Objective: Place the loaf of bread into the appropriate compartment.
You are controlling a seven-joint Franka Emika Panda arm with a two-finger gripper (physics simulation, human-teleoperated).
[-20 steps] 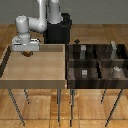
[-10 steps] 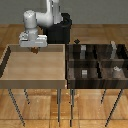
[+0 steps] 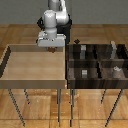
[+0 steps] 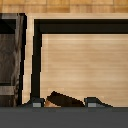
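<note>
The loaf of bread (image 4: pixel 62 99) is a small brown block with a darker top, and my gripper (image 4: pixel 64 103) is shut on it. A grey fingertip (image 4: pixel 36 103) shows on each side of the loaf. In the exterior view the gripper (image 3: pixel 51 49) hangs above the far right part of the light tan tray (image 3: pixel 30 67), close to the tray's wall beside the bin. The dark-brown four-part bin (image 3: pixel 98 61) stands on the exterior view's right. Its near left compartment (image 3: pixel 90 78) holds a small low grey cube (image 3: pixel 84 73).
Taller grey shapes stand in the far left cell (image 3: pixel 82 50), the far right cell (image 3: pixel 114 48) and the near right cell (image 3: pixel 115 70). The tray's raised rim and the bin's left wall (image 4: pixel 11 60) lie between the gripper and the cells.
The gripper has carried the loaf across the tan tray toward the exterior view's right, from the tray's far left to near its right wall.
</note>
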